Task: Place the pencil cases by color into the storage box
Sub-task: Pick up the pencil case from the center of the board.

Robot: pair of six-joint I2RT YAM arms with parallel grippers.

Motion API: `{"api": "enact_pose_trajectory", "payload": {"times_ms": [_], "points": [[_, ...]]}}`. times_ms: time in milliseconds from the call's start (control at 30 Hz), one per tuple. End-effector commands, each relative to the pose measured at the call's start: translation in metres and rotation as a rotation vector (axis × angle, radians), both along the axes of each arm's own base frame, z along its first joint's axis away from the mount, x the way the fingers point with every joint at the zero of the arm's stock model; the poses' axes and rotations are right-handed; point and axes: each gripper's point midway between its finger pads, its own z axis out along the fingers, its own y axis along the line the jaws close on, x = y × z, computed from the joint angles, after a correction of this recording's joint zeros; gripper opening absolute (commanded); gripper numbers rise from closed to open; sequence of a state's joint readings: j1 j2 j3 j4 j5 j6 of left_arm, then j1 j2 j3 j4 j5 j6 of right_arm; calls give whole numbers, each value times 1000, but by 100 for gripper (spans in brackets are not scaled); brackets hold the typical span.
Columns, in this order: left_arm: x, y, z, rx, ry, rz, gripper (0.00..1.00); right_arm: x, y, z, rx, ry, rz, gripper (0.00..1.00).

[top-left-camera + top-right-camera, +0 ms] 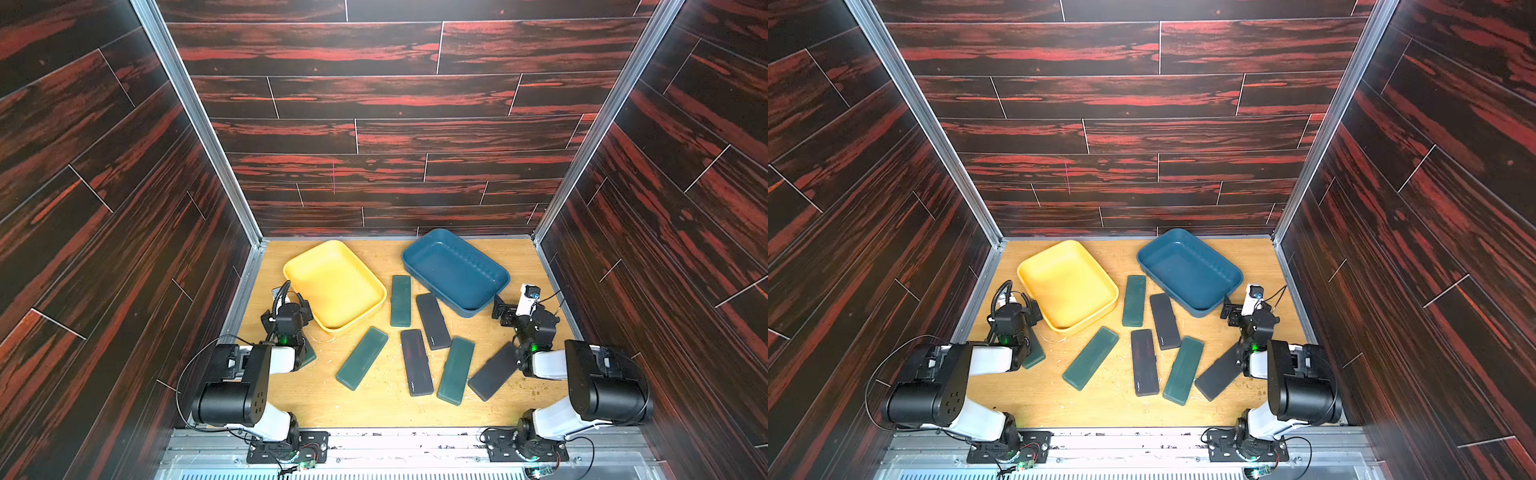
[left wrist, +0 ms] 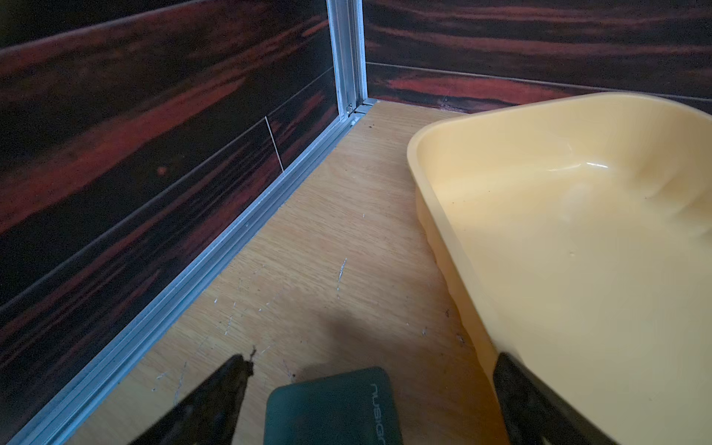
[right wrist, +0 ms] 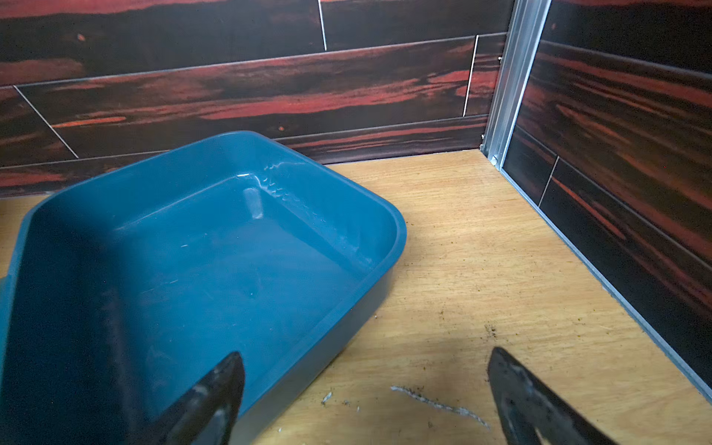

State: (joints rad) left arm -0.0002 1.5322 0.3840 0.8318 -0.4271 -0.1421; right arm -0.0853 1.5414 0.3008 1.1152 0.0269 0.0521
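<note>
Wood tabletop [image 1: 374,407]: pale, scuffed grain, and it carries everything. All seven pencil cases lie flat on it, none sorted yet.
Yellow tray [image 1: 332,286]: empty, far left, with its near wall just beside your left claw.
Blue tray [image 1: 453,270]: empty too, far right, with its near corner close to your right claw.
Left arm [image 1: 249,374]: folded low, forearm reaching toward the far-left corner, wrist close over the tabletop.
Right arm [image 1: 598,382]: the mirror of it, folded and aimed at the far-right corner.
Green cases [image 1: 362,358]: three out in the open between the arms, long axes mostly running away from you.
Black cases [image 1: 416,362]: two fanned in among them.
Slanted black case [image 1: 494,371]: one end is tucked beneath the right forearm.
Tucked green case [image 2: 331,408]: here's your likely first pick. It's mostly hidden under the left wrist in both top views [image 1: 309,355] [image 1: 1036,353]. The wrist camera shows its logo end between the fingers, set back from the tips toward the wrist. Its long axis looks in line with the claw's reach, so the jaws straddle its narrow width. The left arm is plainly nearer.
Left claw [image 2: 373,360]: spread wide, gripping nothing.
Right claw [image 3: 366,355]: spread wide as well and empty, over bare wood beside the blue tray.
</note>
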Motion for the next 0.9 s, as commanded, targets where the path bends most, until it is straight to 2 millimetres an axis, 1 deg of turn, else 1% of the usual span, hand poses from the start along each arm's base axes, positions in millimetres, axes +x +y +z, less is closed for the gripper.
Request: {"api": "enact_pose_trajectory", "payload": {"times_ms": [0, 867], "points": [[8, 0, 11, 5, -35, 3, 100, 4, -1, 1, 9, -7, 0, 99], [8, 0, 11, -1, -37, 7, 100, 5, -1, 0, 9, -3, 0, 99]]}}
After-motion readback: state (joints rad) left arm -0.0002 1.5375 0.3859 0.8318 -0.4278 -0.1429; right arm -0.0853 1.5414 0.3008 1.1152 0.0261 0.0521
